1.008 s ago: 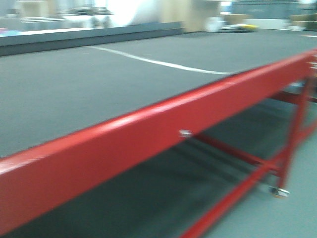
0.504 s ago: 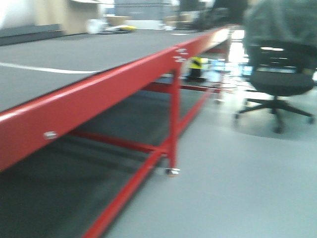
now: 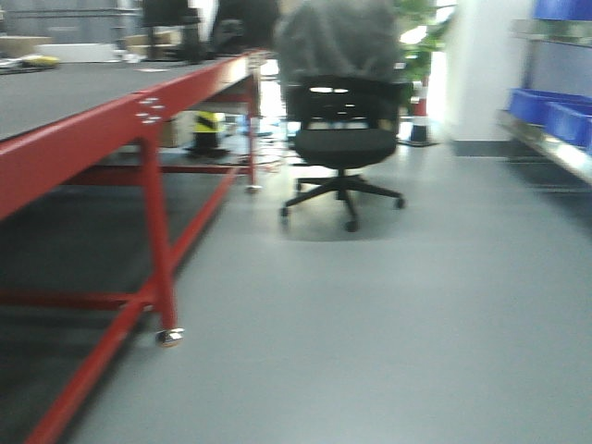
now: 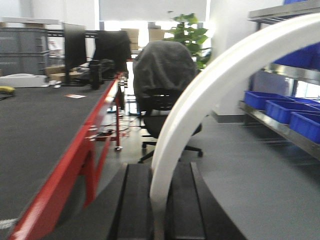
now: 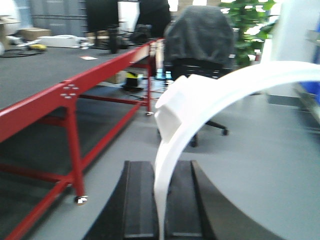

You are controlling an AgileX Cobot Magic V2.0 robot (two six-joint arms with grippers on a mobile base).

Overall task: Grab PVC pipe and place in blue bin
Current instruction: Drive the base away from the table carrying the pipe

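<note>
The PVC pipe (image 4: pixel 210 85) is a white curved piece arcing up and to the right out of my left gripper (image 4: pixel 159 171), which is shut on it. In the right wrist view a white curved pipe (image 5: pixel 210 95) with a blunt squared end rises the same way from my right gripper (image 5: pixel 162 167), also shut on it. I cannot tell whether both hold one piece. Blue bins (image 3: pixel 555 116) sit on a metal shelf at the right, also seen as blue bins (image 4: pixel 282 107) in the left wrist view. Neither gripper shows in the front view.
A red-framed table (image 3: pixel 102 120) with a dark top runs along the left, its leg on a small metal foot. A black office chair (image 3: pixel 342 139) draped in grey cloth stands ahead on the grey floor. A green plant (image 4: pixel 190 32) is behind it.
The front view has swung right, from the red table's top and edge to the open floor, the chair and the shelf of blue bins.
</note>
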